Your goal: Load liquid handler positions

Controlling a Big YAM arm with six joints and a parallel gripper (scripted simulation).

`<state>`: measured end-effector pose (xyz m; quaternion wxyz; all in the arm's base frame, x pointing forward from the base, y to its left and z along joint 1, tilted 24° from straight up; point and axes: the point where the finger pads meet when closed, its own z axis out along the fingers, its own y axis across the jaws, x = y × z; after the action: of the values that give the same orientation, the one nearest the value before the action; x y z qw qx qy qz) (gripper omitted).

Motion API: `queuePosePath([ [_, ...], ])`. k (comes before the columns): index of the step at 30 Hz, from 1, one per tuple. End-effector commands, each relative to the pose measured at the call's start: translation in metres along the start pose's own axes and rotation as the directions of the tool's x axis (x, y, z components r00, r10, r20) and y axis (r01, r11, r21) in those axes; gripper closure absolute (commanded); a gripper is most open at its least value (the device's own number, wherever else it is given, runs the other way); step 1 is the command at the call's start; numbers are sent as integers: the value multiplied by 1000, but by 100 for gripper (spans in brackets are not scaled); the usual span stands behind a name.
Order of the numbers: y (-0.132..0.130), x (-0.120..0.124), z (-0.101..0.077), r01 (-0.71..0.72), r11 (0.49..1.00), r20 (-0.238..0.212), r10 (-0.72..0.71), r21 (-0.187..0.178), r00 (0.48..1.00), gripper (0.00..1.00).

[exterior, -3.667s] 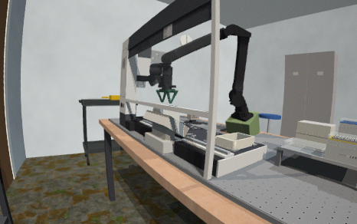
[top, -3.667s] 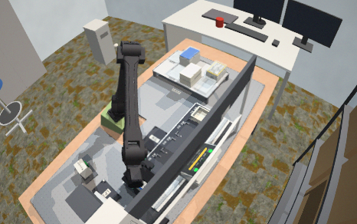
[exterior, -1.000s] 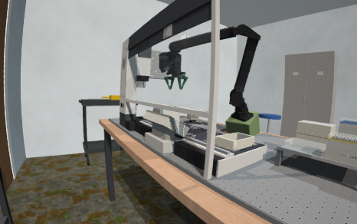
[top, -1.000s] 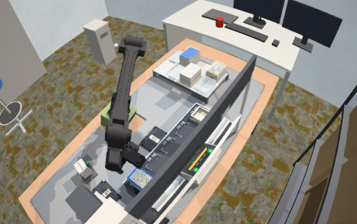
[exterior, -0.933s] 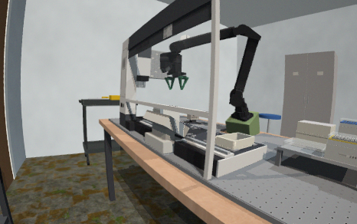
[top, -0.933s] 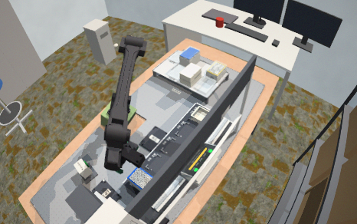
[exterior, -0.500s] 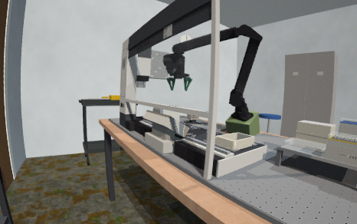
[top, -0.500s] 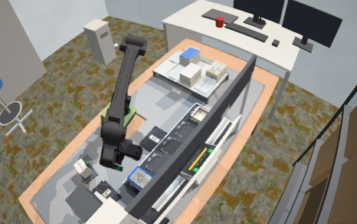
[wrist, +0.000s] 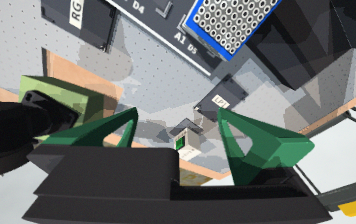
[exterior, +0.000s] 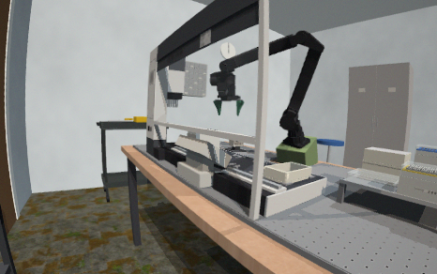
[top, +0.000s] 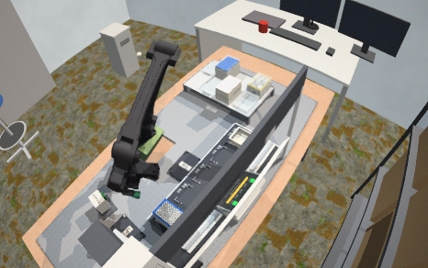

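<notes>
The gripper (wrist: 177, 137) is spread wide, nothing held, raised beside the deck. A blue tip rack (wrist: 231, 22) is seated at D5, uncovered; a reservoir (top: 239, 134) is seated at D1. For D2, a full 200 uL rack should be chosen on the shelf (top: 197, 87) and its cover lifted squarely.

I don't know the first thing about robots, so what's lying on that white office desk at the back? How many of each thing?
Monitors: 2
Keyboard: 1
Red cylinder: 1
Dark flat pad: 1
Small black block: 1
Total: 6
</notes>
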<state>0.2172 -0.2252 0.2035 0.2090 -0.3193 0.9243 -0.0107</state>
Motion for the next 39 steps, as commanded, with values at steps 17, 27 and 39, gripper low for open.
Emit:
queuePosePath([
  [17, 22, 9, 2, 367, 930, -3, -367, 13, 930, 0],
  [27, 56, -12, 3, 456, 890, -6, -456, 10, 890, 0],
  [39, 86, -46, -12, 583, 812, -26, -582, 43, 813, 0],
])
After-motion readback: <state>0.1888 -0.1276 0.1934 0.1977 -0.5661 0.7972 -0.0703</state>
